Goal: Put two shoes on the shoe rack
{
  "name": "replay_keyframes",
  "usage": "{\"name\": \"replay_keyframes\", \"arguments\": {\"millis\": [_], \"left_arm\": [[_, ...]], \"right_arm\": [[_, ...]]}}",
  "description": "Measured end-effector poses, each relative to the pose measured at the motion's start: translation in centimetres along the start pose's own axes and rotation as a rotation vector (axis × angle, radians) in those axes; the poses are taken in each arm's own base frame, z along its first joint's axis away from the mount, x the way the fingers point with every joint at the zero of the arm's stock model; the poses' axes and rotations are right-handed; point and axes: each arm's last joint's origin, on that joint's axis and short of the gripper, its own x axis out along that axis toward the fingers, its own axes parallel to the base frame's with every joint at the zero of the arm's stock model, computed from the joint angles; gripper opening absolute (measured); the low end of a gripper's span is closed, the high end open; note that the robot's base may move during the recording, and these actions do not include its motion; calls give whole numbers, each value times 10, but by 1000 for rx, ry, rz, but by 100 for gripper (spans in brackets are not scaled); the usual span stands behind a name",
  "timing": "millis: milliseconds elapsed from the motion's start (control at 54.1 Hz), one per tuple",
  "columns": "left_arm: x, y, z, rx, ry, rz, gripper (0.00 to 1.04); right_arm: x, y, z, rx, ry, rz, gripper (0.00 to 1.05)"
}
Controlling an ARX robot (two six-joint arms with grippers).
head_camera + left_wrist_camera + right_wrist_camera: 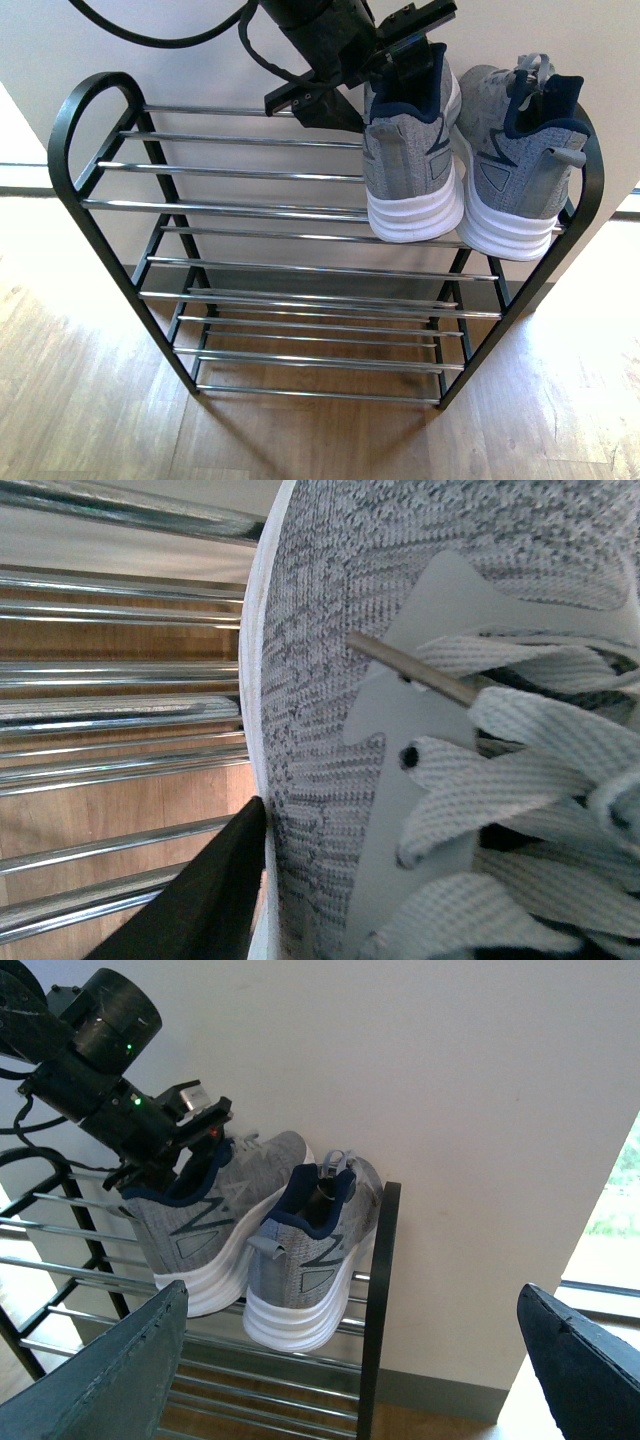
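Two grey knit sneakers with white soles stand heel-out at the right end of the shoe rack's (250, 210) top tier. My left gripper (395, 55) is opening at the collar of the left grey sneaker (410, 150), whose sole rests on the rods. The other sneaker (520, 160) leans beside it against the rack's end frame. In the left wrist view the knit side and laces (330, 680) fill the picture, with one black finger (205, 895) pressed against the sneaker. My right gripper (350, 1300) hangs open off the rack's right end, holding nothing and facing both sneakers (300, 1250).
A pale wall (560, 30) stands right behind the rack. Lower tiers of silver rods (320, 330) lie bare above the wooden floor (100, 420). A black cable (160, 40) loops from my left arm. A bright window (615, 1210) lies right of the rack.
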Motion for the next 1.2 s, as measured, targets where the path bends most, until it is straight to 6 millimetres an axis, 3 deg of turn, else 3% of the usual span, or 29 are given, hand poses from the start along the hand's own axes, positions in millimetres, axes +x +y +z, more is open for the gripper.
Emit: {"name": "replay_keyframes", "arguments": {"millis": [240,444,555,721,832,999,1110,1202], "left_arm": [[-10,-2,-8,-36,26,-3,97],[-54,-26,-4,-53,3,-59,95],[-89,-38,-2,-49,-40,-90,95],[-137,-42,0,-46,-134,-75,95],[-173,-26,-1,-49,-248,17,95],[-208,8,-11,-79,-377,166,95],[-233,27,-30,-98,-434,250,95],[-266,41,-59,-114,-525,327,95]], "right_arm": [[0,0,0,0,0,0,96],[0,0,0,0,0,0,95],[0,0,0,0,0,0,96],[0,0,0,0,0,0,96],[0,0,0,0,0,0,96],[0,0,0,0,0,0,96],[0,0,0,0,0,0,96],[0,0,0,0,0,0,96]]}}
